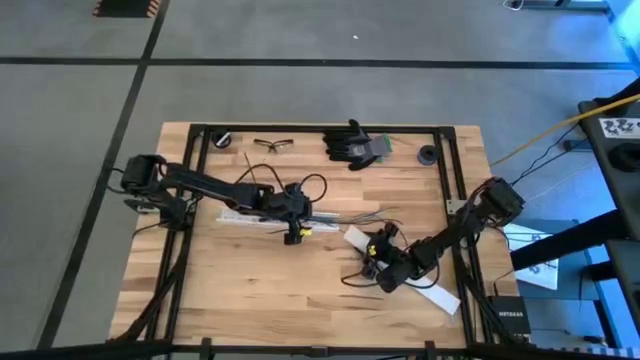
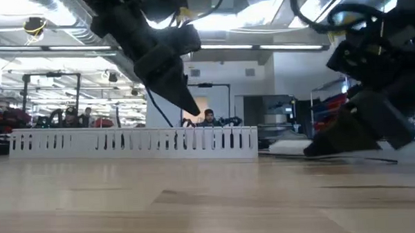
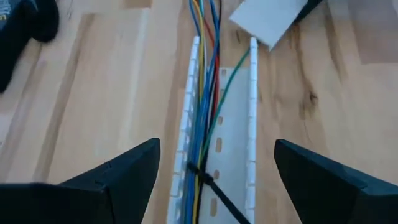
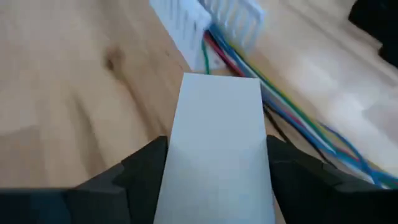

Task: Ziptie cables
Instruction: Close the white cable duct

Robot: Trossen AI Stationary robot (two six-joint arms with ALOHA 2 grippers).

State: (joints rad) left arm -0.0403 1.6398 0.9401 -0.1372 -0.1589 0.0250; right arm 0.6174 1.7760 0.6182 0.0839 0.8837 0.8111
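We look straight down on a wooden desk [image 1: 250,280] framed by black rails, with both arms reaching inward. The left gripper [image 1: 296,228] hangs over the middle of the desk above a white slotted channel [image 3: 252,124]; its fingers [image 3: 118,180] are spread wide apart, one on each side of the channel, grasping nothing. The cables [image 3: 204,93], blue, yellow, red and green, lie bundled lengthwise inside this channel, and a thin black tie [image 3: 214,190] crosses them just ahead of the fingers. From the channel's right end the cables fan out loosely onto the bare wood. The right gripper [image 1: 381,262] sits low to the right of centre, its fingers [image 4: 134,177] closed against the two long edges of a flat white strip [image 4: 217,149], which lies slantwise along the desk's right side and whose far end reaches almost to the channel and the loose cables. Along the far edge of the desk we find a pair of safety glasses [image 1: 274,145] and black gloves [image 1: 352,145]. In the low view the channel's slotted wall stands upright across the desk.
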